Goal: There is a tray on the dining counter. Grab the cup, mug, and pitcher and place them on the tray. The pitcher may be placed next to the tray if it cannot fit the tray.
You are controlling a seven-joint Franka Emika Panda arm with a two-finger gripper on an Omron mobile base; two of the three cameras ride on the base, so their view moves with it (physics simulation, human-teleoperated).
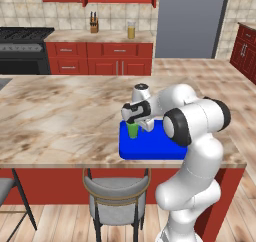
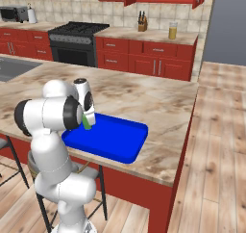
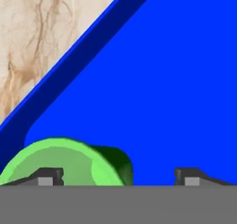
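Note:
The green cup stands upright on the blue tray near its left end, on the dining counter. My gripper hovers right over the cup, open. In the hand view the gripper has its fingertips wide apart, with the cup by the left one and bare tray under the right. From the right base view the cup peeks out behind my arm on the tray. The pitcher with orange liquid stands on the far wall counter. The mug is out of view.
A grey-seated stool sits under the counter edge in front of the tray. A knife block stands left of the pitcher. A stove is at far left, a grey fridge at the back right.

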